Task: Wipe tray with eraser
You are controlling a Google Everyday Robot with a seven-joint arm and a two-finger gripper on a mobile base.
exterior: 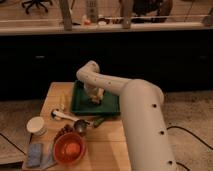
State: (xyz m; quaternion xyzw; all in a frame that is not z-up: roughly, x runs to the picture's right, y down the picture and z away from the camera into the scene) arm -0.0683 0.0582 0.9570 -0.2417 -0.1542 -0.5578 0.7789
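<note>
A dark green tray (80,102) lies on the far part of the wooden table. My white arm reaches over it from the right and bends down into it. My gripper (95,98) hangs over the middle of the tray. A small pale tan eraser (96,99) sits right at the gripper, low on the tray floor. The arm hides the right part of the tray.
An orange-red bowl (69,148) stands at the front of the table. A blue-grey pad (35,153) lies at the front left, a white cup (36,125) behind it. A metal scoop (72,120) and a green-handled tool (98,121) lie before the tray.
</note>
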